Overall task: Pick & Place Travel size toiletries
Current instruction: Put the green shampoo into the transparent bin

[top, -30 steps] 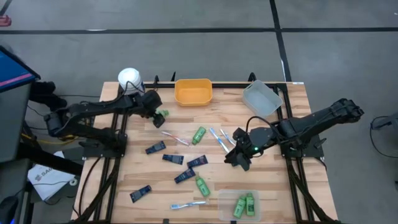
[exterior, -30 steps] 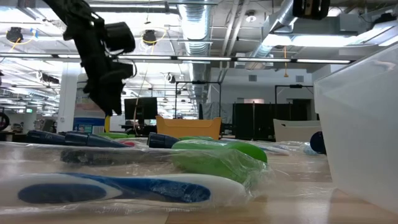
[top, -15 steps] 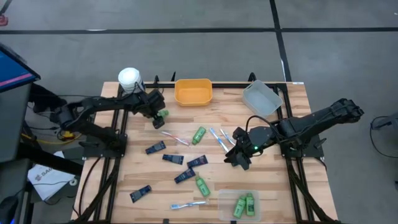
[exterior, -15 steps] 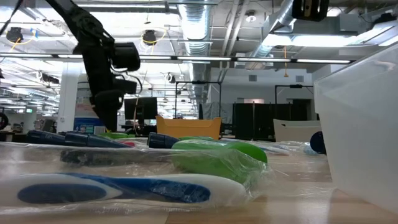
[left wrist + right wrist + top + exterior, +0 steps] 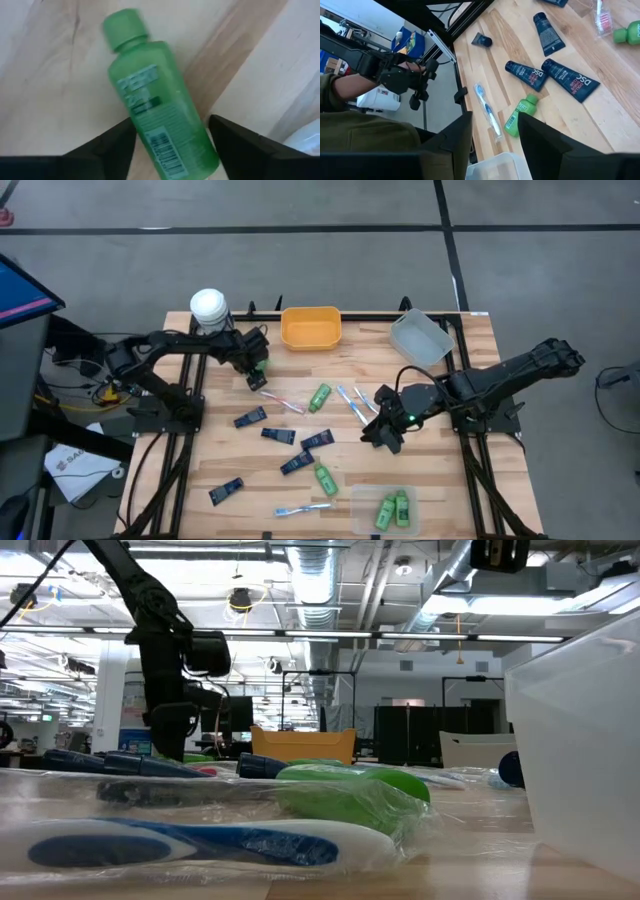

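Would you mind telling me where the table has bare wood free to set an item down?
Bare wood lies between the orange bin and the grey bin, and along the near left corner beside the lone navy tube. The middle is crowded with toothbrushes, navy tubes and green bottles.

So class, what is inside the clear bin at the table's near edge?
Two green bottles lie side by side in the clear bin. Nothing else shows inside; whatever might sit beneath the bottles is covered.

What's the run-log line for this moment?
left gripper: open, straddling green bottle on table | right gripper: waiting mid-table, holding nothing | clear bin: two bottles
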You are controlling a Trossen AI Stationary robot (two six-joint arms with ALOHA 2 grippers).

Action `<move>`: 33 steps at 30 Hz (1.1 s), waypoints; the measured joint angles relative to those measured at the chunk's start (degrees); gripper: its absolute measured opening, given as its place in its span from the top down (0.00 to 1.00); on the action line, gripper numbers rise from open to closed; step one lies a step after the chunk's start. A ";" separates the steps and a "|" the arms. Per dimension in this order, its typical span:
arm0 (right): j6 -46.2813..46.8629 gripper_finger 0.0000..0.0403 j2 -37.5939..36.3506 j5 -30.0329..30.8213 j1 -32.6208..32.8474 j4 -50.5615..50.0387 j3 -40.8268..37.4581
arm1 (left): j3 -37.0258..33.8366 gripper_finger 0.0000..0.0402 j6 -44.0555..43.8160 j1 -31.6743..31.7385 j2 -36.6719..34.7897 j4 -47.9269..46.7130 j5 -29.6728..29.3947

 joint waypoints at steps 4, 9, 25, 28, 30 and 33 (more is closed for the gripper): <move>-0.31 0.65 0.00 -0.02 -0.15 -0.07 0.00 | -0.26 0.53 -1.60 -0.32 -2.78 -0.31 0.78; -2.00 0.68 0.00 0.00 -1.34 0.00 0.00 | -0.22 0.64 -3.18 -0.28 -6.87 -0.09 0.76; -21.73 0.62 2.40 7.37 -16.09 12.83 -0.02 | -0.22 0.60 -16.92 -4.08 -29.34 10.97 23.42; -22.71 0.54 5.65 7.37 -19.09 19.07 0.00 | -0.20 0.59 -20.10 -6.46 -33.10 18.06 23.76; -22.73 0.47 8.22 6.71 -20.87 24.42 0.00 | -0.15 0.58 -21.53 -8.06 -34.89 22.81 23.73; -22.70 0.38 12.01 4.16 -23.08 33.67 -0.02 | -0.15 0.58 -23.10 -9.99 -36.74 28.17 23.71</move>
